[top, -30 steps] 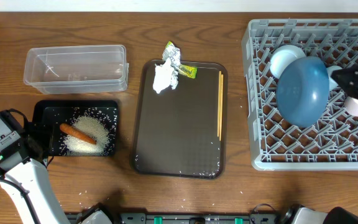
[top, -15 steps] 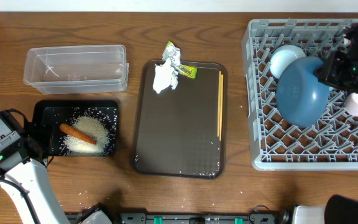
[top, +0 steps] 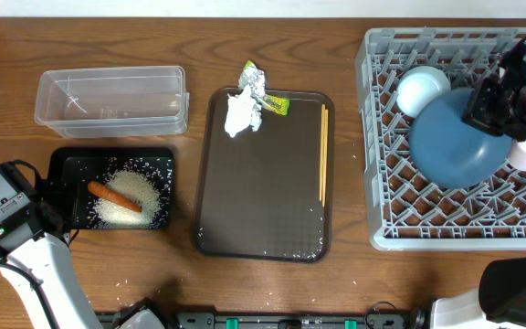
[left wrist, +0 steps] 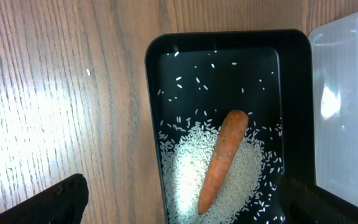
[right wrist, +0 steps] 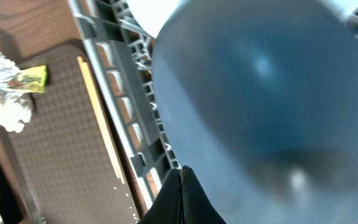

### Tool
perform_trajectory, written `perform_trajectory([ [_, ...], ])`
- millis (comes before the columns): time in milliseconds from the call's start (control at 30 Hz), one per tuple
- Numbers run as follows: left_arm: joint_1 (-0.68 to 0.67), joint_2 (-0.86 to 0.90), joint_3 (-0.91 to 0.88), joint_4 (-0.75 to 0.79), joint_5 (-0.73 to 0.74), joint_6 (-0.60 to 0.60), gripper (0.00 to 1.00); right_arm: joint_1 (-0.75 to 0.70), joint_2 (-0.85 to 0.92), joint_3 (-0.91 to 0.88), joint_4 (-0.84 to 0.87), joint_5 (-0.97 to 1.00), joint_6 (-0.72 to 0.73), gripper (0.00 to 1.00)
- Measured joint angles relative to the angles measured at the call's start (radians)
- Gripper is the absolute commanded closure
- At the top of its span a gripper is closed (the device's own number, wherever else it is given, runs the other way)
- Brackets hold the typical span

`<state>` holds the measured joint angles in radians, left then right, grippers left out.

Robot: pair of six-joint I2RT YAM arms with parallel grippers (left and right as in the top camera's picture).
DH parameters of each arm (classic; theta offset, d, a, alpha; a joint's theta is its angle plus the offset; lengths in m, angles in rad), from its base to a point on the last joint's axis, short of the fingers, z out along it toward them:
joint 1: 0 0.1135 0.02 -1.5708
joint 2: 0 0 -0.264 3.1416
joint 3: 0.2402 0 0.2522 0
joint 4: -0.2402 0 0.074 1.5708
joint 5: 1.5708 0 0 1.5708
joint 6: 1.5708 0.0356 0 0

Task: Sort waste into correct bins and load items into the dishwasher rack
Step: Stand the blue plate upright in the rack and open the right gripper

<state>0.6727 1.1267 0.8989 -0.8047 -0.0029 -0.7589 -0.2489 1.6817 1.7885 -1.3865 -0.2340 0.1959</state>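
Nothing is in hand. We see the right gripper [top: 487,108] over the grey rack [top: 382,196] at the table's right edge, its jaws shut and empty against the large blue bowl [top: 450,151], which lies tilted among the pegs. The left gripper [left wrist: 188,196] hangs, jaws spread, above the black bin [left wrist: 155,93] near the left edge, where a carrot [left wrist: 222,155] lies on rice [left wrist: 182,183].
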Motion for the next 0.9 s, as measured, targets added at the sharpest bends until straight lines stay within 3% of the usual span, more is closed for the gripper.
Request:
perform_trajectory([
  [267, 0.0, 0.0, 0.0, 0.0, 0.0, 0.0, 0.02, 0.0, -0.093, 0.0, -0.002, 0.026, 0.031, 0.98],
  [533, 0.0, 0.0, 0.0, 0.0, 0.0, 0.0, 0.02, 0.0, -0.306, 0.0, 0.007, 0.027, 0.043, 0.89],
  [700, 0.0, 0.0, 0.0, 0.0, 0.0, 0.0, 0.02, 0.0, -0.345, 0.0, -0.008, 0.027, 0.043, 0.87],
  [733, 0.0, 0.0, 0.0, 0.0, 0.0, 0.0, 0.02, 0.0, -0.344, 0.0, -0.012, 0.027, 0.043, 0.85],
  [833, 0.0, 0.0, 0.0, 0.0, 0.0, 0.0, 0.02, 0.002, -0.336, -0.005, -0.024, 0.029, 0.053, 0.56],
  [900, 0.0, 0.0, 0.0, 0.0, 0.0, 0.0, 0.02, 0.013, -0.332, -0.02, -0.024, 0.018, 0.05, 0.44],
])
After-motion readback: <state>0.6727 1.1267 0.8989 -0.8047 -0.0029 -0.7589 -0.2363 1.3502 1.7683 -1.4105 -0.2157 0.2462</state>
